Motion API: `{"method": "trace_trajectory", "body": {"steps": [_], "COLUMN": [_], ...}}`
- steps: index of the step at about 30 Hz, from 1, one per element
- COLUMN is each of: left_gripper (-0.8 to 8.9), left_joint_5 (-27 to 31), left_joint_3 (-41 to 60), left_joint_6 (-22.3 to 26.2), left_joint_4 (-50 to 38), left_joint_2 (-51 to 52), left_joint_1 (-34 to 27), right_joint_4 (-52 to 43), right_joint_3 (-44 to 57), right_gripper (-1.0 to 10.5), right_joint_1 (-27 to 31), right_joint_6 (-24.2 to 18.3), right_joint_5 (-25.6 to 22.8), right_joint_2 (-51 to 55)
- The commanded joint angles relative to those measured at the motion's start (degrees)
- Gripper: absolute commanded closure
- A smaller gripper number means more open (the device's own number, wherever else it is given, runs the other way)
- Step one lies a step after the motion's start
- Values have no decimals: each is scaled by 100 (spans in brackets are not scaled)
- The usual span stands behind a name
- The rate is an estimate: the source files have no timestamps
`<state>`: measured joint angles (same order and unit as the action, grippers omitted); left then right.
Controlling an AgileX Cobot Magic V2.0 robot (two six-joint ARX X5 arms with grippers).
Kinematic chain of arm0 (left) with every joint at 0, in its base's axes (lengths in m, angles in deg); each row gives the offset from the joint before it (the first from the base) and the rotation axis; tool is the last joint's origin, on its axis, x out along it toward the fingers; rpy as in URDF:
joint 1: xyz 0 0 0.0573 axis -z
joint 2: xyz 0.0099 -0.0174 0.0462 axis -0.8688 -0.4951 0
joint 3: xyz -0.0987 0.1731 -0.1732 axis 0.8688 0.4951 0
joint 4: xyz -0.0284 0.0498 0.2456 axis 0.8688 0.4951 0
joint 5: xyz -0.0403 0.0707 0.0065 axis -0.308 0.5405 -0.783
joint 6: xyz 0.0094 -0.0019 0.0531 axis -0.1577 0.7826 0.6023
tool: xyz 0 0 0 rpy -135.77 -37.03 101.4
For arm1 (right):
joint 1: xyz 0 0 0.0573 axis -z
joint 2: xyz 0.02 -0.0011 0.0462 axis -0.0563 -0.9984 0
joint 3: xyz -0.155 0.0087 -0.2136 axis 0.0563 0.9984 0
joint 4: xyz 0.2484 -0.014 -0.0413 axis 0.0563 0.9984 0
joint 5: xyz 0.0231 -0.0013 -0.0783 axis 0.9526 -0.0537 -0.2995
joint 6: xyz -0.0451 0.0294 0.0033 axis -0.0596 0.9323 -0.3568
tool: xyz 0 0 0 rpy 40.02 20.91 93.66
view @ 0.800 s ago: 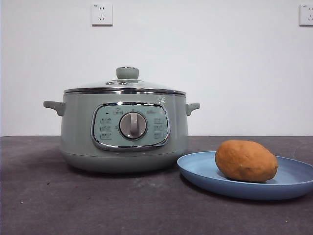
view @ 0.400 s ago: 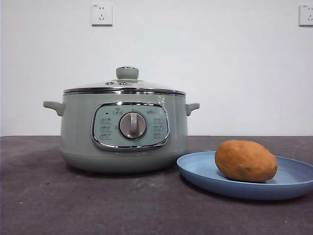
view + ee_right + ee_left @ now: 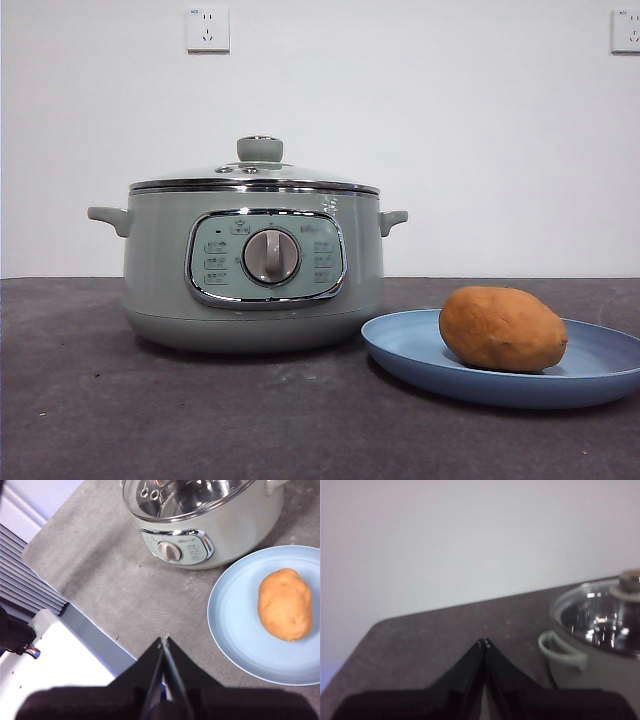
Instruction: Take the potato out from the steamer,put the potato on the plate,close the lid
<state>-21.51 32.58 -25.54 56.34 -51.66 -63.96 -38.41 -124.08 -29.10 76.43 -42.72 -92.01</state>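
the lid point(image 3: 255, 172) sits on the steamer point(image 3: 255, 270) and the potato point(image 3: 503, 328) lies on the plate point(image 3: 420, 352). the task looks done. both grippers, left point(image 3: 484, 642) and right point(image 3: 164, 640), have fingers pressed together and should just wait away.

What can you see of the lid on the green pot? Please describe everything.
The lid is a low glass dome with a steel rim and a round sage-green knob on top. Small vent holes show near the knob. It sits closed and level on the pot, its rim resting on the pot's rim. No jaws touch it.

Bare lab-style test setup, dark grey tabletop point(image 3: 200, 420), plain white wall point(image 3: 450, 130), two wall sockets point(image 3: 208, 29)
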Motion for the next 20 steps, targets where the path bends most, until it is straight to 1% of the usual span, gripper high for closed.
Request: {"method": "trace_trajectory", "body": {"steps": [1, 7, 16, 20], "left_gripper": [817, 817, 817, 817], "left_joint_5": [-2, 0, 101, 101], "left_joint_3": [402, 1056, 1530, 1567], "left_joint_6": [-149, -197, -341, -341], "left_joint_4": [-70, -63, 44, 459], "left_joint_2": [278, 708, 881, 1067], "left_joint_1": [-20, -20, -20, -20], "right_joint_4": [-20, -20, -20, -20], "right_joint_3": [-31, -31, -31, -31], "right_gripper": [945, 945, 945, 946], "right_joint_1": [-11, -11, -11, -11], "right_joint_6": [28, 28, 28, 28], "right_joint_5": [-15, -15, -15, -15], "right_joint_2": [4, 7, 7, 7]}}
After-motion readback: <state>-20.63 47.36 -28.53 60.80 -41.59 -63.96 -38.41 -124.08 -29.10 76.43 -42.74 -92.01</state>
